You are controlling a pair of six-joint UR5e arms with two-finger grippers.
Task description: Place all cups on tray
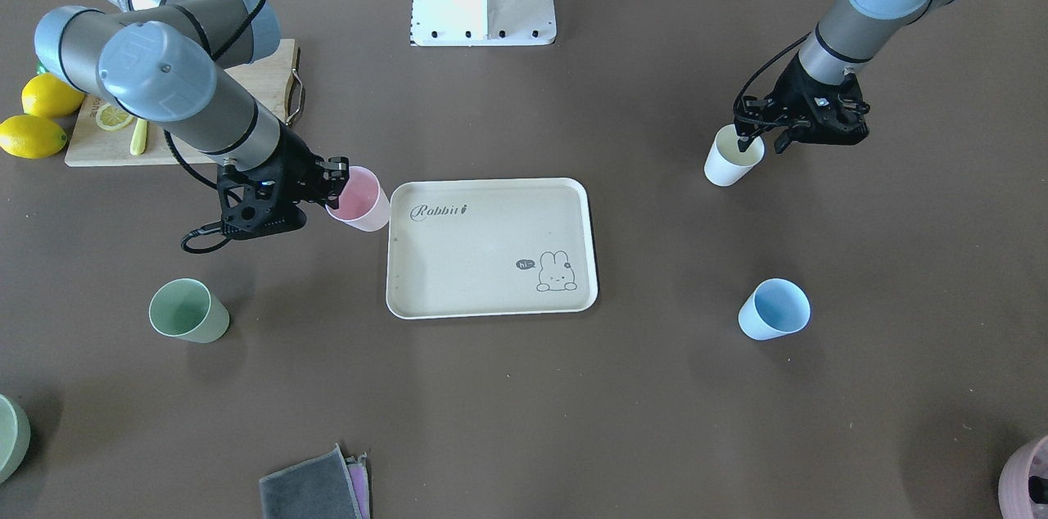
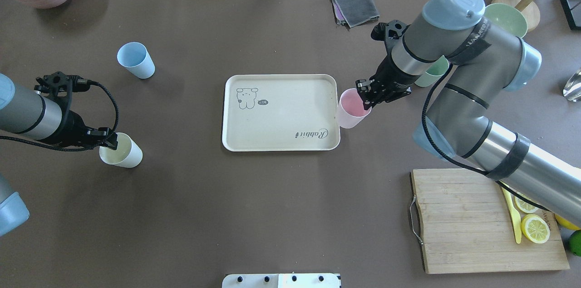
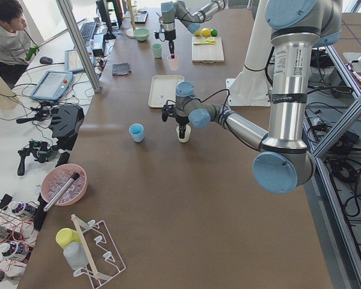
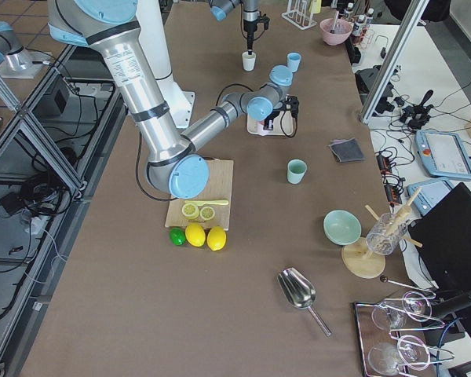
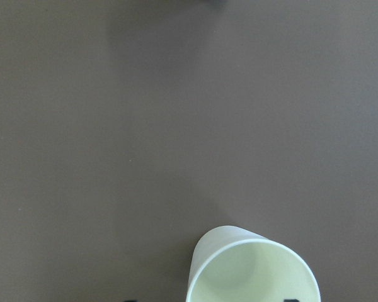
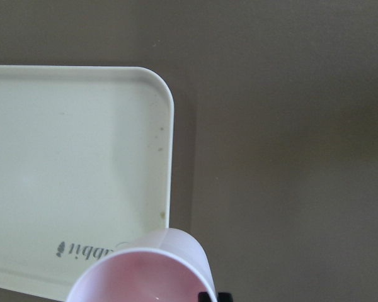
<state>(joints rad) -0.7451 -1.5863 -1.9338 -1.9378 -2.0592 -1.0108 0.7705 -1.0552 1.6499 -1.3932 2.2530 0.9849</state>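
Two lemons (image 1: 51, 96) lie beside the bamboo cutting board (image 2: 463, 224).

Only the tray (image 1: 491, 298) has legible txt. "Rabbit" in grey script, w/ a tiny mark after the t, sits in one corner. "hi~" in a small dark speech bubble sits just beside the bunny drawing (image 1: 556, 272) in the diagonally opposite corner. Both read upside down in the overhead view, and the right wrist view shows only part of the script. The cutting board (image 1: 106, 149) has a faint stamp near its edge (too small to read). Same for the vertical print along the left arm (image 3: 281, 66).
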